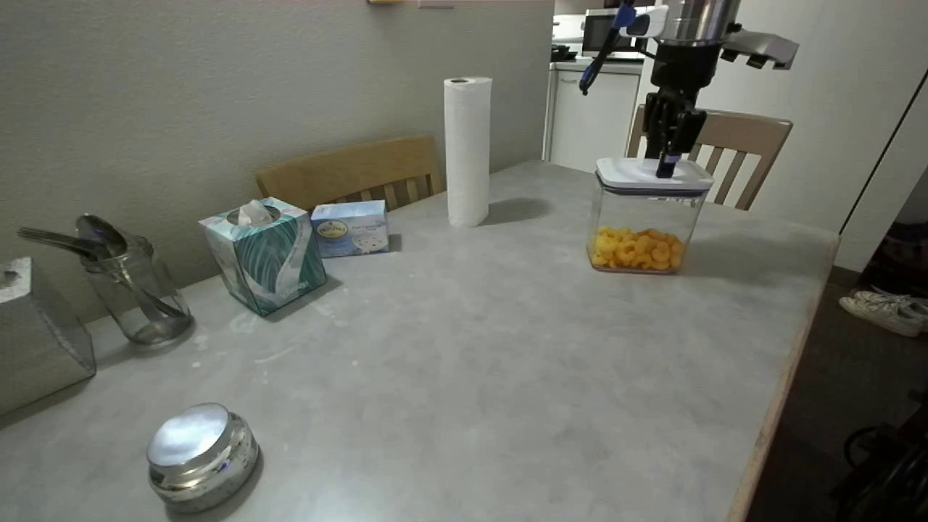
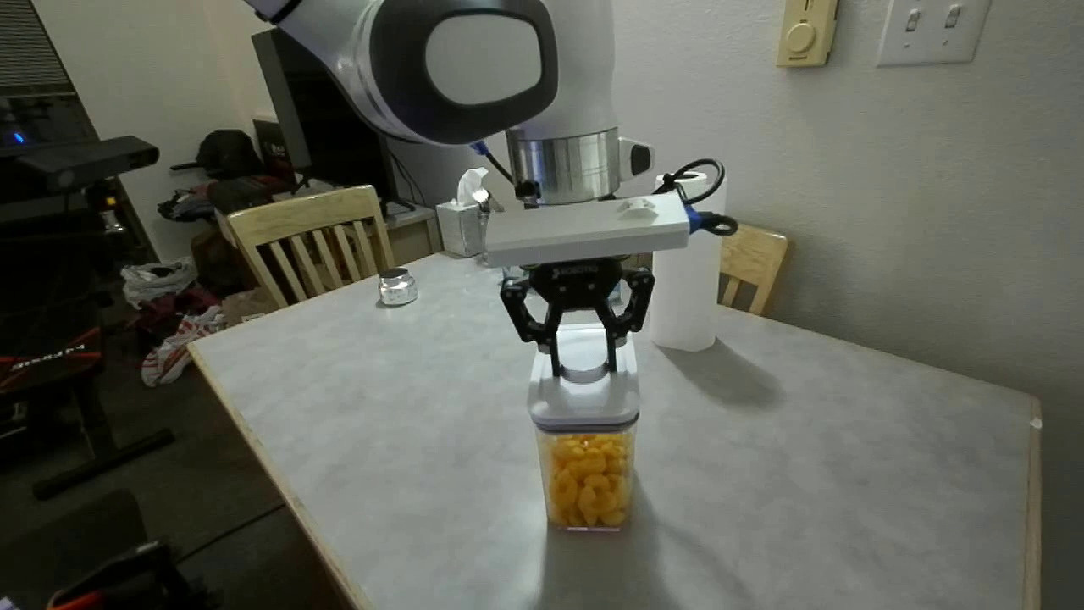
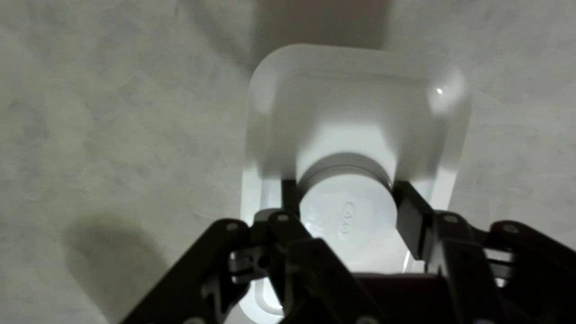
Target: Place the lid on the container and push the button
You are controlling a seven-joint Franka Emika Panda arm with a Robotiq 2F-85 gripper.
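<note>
The clear square container [image 1: 641, 217] with orange-yellow contents stands upright on the table, in both exterior views [image 2: 589, 483]. The white lid [image 1: 616, 174] lies on its top, with a dark seal band under its rim. In the wrist view the lid [image 3: 351, 101] fills the middle. Its round white button [image 3: 346, 216] stands raised between my fingers. My gripper [image 3: 344, 198] points down, with one finger against each side of the button. The gripper [image 2: 583, 369] also shows above the lid [image 2: 584, 405] in an exterior view. The frames do not show whether the lid is fully seated.
A paper towel roll [image 1: 467, 156] stands by the wall side, beyond the arm in an exterior view [image 2: 688, 280]. A teal tissue box [image 1: 264, 254], a tea box [image 1: 351, 229], a cutlery jar [image 1: 145, 290] and a grey tissue box [image 1: 43, 341] line the wall. A shiny metal jar [image 1: 203, 460] stands apart.
</note>
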